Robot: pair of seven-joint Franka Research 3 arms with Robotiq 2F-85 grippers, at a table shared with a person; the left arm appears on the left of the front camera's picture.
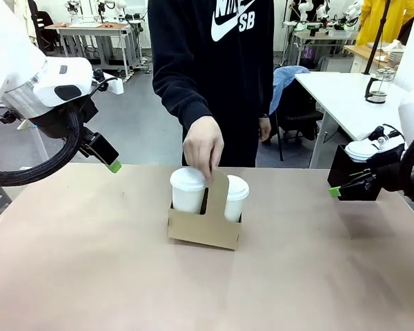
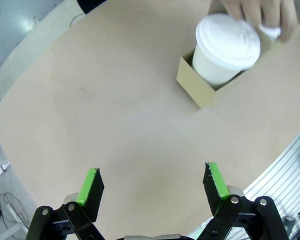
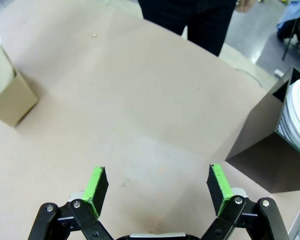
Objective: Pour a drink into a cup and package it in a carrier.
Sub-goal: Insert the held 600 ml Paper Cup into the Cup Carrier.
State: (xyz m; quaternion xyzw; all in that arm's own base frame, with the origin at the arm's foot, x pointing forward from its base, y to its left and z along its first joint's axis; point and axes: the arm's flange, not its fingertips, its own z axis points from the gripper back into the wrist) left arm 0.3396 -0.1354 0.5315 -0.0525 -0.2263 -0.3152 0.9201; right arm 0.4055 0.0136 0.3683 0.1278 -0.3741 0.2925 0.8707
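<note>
Front view: brown cardboard carrier (image 1: 204,227) mid-table holds two lidded white paper cups (image 1: 188,189), a person's hand (image 1: 203,147) pinching its tall handle, presumably to lift it; my left gripper (image 1: 112,164) and right gripper (image 1: 337,191) hang back at either side. Left wrist view: my green-padded fingers (image 2: 91,186) stand apart, empty, the packed carrier well ahead. Right wrist view: fingers (image 3: 218,182) likewise spread over bare table, a black square box (image 3: 270,145) of lids beside them.

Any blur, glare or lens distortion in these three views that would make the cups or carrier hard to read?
Front view: even light, cups and carrier sharp, soft shadows only. Left wrist view: wide-angle bending of the table edge, the person's hand slightly blurred. Right wrist view: same curvature, carrier cut off at the edge; no glare.
</note>
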